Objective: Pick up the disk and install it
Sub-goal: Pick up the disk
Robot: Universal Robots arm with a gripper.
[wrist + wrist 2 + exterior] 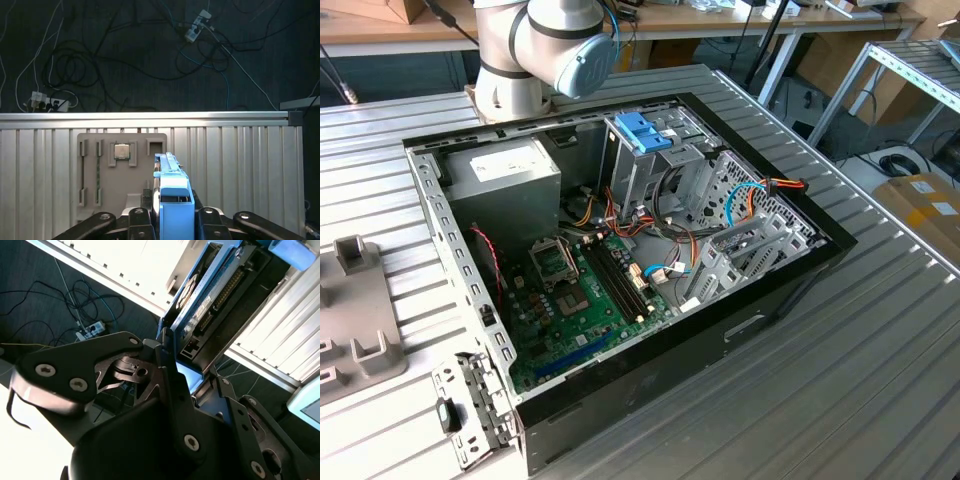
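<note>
Gripper [175, 219] links lie nearest in your first wrist view. Its two black fingers [142, 217] are clenched on the disk [170, 172], which you see edge-on in its light-blue carrier [175, 202]. Your disk is held over the ribbed metal worktop [240, 165], close to the worktop's edge and near a grey fixture plate [125, 142] that carries a processor chip [121, 151]. Beyond that edge, cables [75, 65] lie on the dark floor. In the second wrist view, the drive's connector end [215, 295] faces you. In the exterior view, the open computer case [670, 370] sits mid-worktop. Its upright drive cage [630, 180] bears a blue handle piece [642, 133]. The arm's base [505, 95] stands at the case's far corner.
</note>
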